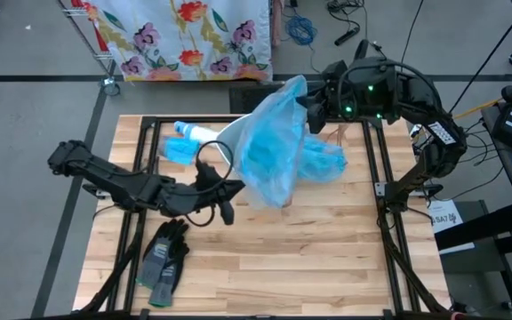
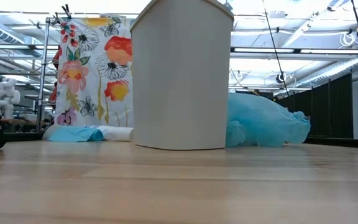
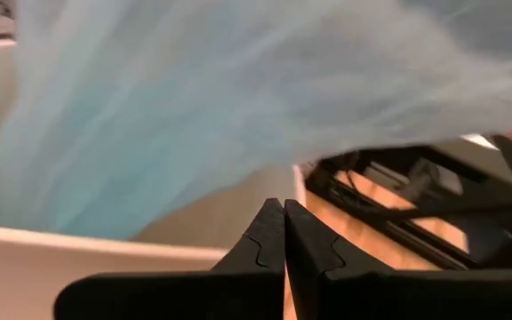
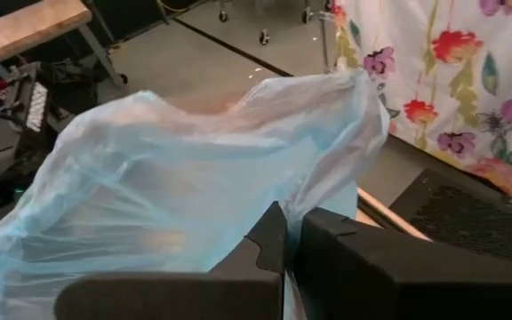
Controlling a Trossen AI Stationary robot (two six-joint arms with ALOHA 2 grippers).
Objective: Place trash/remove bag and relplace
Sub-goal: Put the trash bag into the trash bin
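A translucent blue bag [image 1: 269,147] hangs spread over the white bin [image 2: 182,74], whose rim shows in the high view [image 1: 223,135]. My right gripper [image 1: 314,107] is high at the table's far side, shut on the bag. My left gripper [image 1: 229,213] is shut and empty. It sits just near-left of the bag's lower edge, beside the bin wall [image 3: 60,244], with the bag film [image 3: 238,98] above its fingers. A second blue bag [image 1: 323,163] lies bunched on the table right of the bin. No trash shows in any view. My right gripper pinches a gathered bit of the bag's film [image 4: 293,206] between its two fingers, at the bag's upper far end. The fingers slant down from the table's far right. The bag billows out ahead of them and hangs slack over the bin, its lower part toward the table's near left.
A white tube and a blue bundle [image 1: 185,135] lie far left of the bin, also in the low view [image 2: 89,134]. Dark grey gloves [image 1: 163,256] lie near the front left. Bare wood [image 1: 327,258] spreads over the near right. A flowered cloth [image 1: 185,36] hangs beyond the far edge.
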